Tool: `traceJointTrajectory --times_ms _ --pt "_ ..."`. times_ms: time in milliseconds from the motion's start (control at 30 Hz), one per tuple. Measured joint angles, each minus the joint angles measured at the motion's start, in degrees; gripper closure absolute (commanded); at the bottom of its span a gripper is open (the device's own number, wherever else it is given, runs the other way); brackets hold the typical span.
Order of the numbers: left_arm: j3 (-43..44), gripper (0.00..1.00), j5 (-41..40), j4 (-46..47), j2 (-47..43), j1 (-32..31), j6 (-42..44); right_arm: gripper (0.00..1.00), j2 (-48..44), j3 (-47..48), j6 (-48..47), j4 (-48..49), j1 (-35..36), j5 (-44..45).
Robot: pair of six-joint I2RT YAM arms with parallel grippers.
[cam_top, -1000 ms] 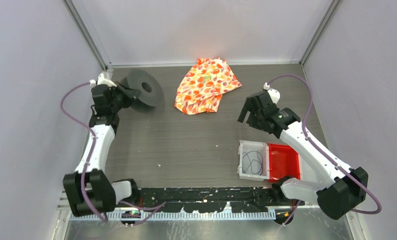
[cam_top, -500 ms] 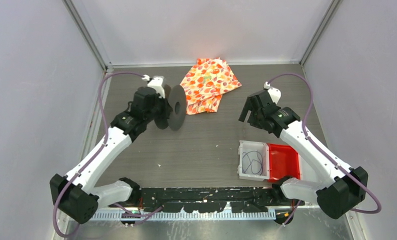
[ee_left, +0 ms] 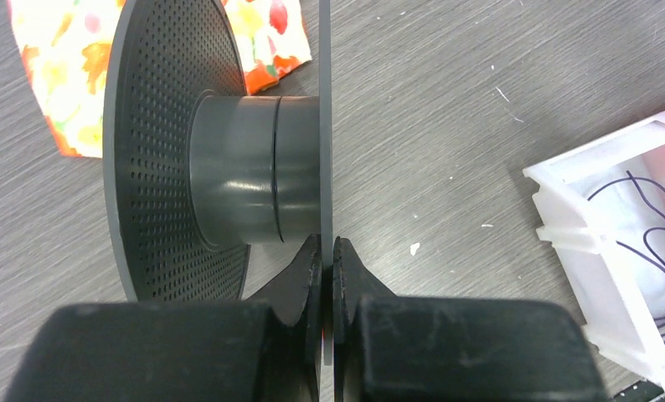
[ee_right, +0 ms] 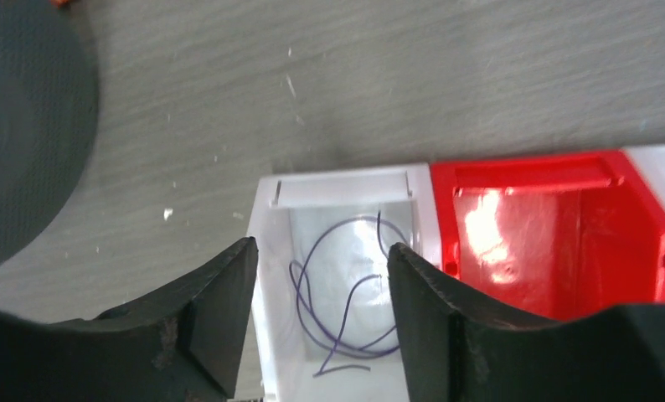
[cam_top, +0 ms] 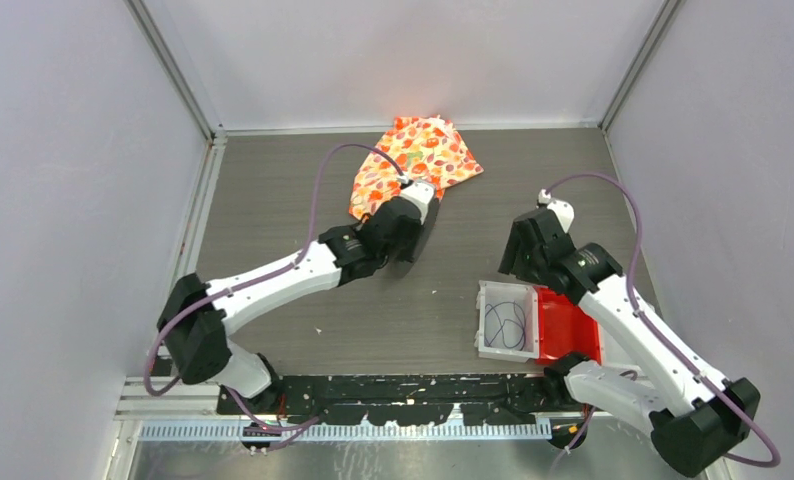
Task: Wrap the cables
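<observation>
The cable (cam_top: 504,325) is a thin dark wire in loose loops inside the white bin (cam_top: 482,322). It also shows in the right wrist view (ee_right: 346,301) and in the left wrist view (ee_left: 656,243). My left gripper (cam_top: 405,238) is shut on the thin flange of a grey spool (ee_left: 229,167) and holds it on edge near the table's middle (ee_left: 327,251). My right gripper (cam_top: 521,268) is open and empty, just above the white bin's far rim (ee_right: 342,180), with the cable between its jaws in view (ee_right: 321,251).
An orange patterned cloth (cam_top: 413,165) lies at the back centre, just behind the spool. A red bin (cam_top: 568,322) sits against the white bin's right side. The spool's face shows at the left edge of the right wrist view (ee_right: 19,126).
My left arm has carried the spool from the far left corner rightward to the middle, by the cloth. My right gripper has moved nearer, over the white bin.
</observation>
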Motion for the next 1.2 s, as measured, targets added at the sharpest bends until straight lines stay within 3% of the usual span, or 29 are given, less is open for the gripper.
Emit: traceJointTrajectory --times_ms 200,467,700,767,1200 --pt "2.32 1.0 0.74 4.57 6.25 -0.7 1.57 0.42 -4.9 -3.48 0.44 -2.27 1.01 -7.32" --pt "4.98 1.0 2.84 8.9 10.62 -0.68 6.95 0.44 0.98 -3.56 2.6 -3.48 1.36 -12.33" --pt "12.7 0.81 3.32 2.12 14.34 -0.66 6.84 0.47 1.07 -6.08 4.04 -4.9 1.7 -13.62" --pt "14.38 0.71 3.41 0.9 14.49 -0.59 6.67 0.47 1.05 -7.1 4.28 -5.03 1.92 -14.27" --pt "16.2 0.66 4.83 -2.56 13.84 -0.48 4.61 0.54 5.64 -11.65 6.8 -1.53 5.29 -16.13"
